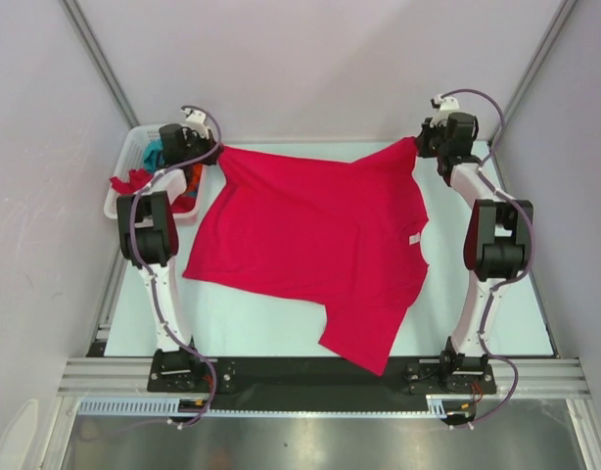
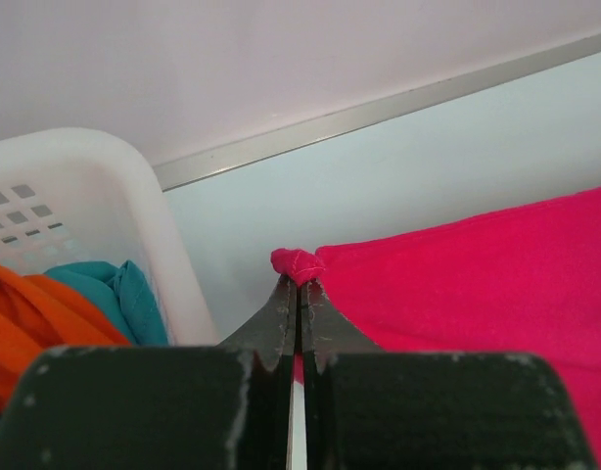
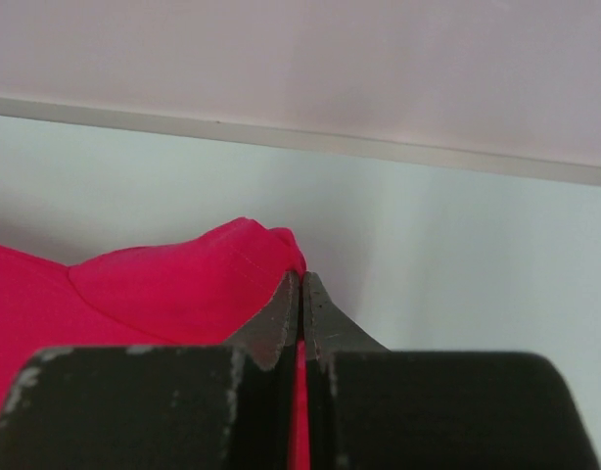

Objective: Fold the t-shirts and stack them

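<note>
Crimson t-shirt (image 1: 310, 235) lies spread across the middle of the pale table (image 1: 271, 318) in the overhead view, with its far edge held up and stretched between the two arms. At the upper left of that frame sits the white lattice basket (image 1: 134, 139), with more shirts bundled inside and a red one (image 1: 129, 182) drooping over its outer rim. The left wrist view shows an orange shirt (image 2: 26, 323) and a teal shirt (image 2: 119, 294) at its lower left, lying against the basket's wall. Just right of the basket, the left gripper (image 1: 219, 150) has its jaws pressed together on a bunched corner of the crimson cloth (a small knot of fabric pokes out just above the fingertips at the centre of the wrist view). From there the cloth slopes down to the table and fans out toward the lower centre of the overhead frame, where one sleeve reaches the dark strip along the near edge. A small white label (image 1: 414, 238) shows near the shirt's right side. At the upper right, the right gripper (image 1: 419, 147) is likewise clamped tight on the opposite corner. In its wrist view the red fabric fills the lower left and rises to the closed fingertips, with bare tabletop and wall beyond.
</note>
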{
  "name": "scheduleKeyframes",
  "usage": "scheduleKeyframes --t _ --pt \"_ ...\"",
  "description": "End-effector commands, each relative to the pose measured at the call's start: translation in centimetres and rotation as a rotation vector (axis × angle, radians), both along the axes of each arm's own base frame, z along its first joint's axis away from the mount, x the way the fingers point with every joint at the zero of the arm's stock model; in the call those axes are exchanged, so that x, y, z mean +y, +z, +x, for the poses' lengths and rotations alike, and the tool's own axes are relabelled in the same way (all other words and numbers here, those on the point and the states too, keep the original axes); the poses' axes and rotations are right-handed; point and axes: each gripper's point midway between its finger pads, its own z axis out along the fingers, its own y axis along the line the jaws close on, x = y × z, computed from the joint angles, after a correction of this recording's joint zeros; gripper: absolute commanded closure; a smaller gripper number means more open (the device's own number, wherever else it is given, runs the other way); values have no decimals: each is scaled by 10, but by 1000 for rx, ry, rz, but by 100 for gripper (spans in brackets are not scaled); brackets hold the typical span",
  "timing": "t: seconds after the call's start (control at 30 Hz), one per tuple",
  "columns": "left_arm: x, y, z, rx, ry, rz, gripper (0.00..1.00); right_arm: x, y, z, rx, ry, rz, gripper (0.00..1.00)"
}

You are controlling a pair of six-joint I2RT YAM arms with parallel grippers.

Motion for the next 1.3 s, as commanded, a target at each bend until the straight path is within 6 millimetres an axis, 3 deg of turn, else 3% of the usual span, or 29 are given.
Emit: scheduleKeyframes --t 0.0,0.13,0.27,0.33,0.53,0.77,1.0,1.13,1.23,1.27 --pt "-18 64 -10 -146 -129 -24 100 1 68 -7 -165 7 -25 100" --pt "-26 74 -14 -166 -170 -33 100 7 82 -17 -183 25 -36 100" --pt "-32 77 -18 -187 -208 -25 100 9 80 -29 -181 24 -72 100" --pt "-37 79 -23 -196 -245 -26 100 28 79 -36 -186 47 -91 100" --pt "-43 79 -39 -220 -298 -3 100 27 84 -55 -206 38 -97 100" --pt "-42 103 -54 -266 -292 23 100 26 95 -69 -222 43 -79 100" --pt "-39 96 -77 -320 -331 84 100 22 97 -88 -227 30 -74 100" --pt "-35 94 -83 -344 -336 88 100 20 102 -98 -232 24 -76 100" --pt "-33 95 -85 -355 -335 100 100 18 94 -106 -208 18 -75 100" --pt "-31 95 -87 -360 -340 102 100 17 101 -110 -226 13 -74 100"
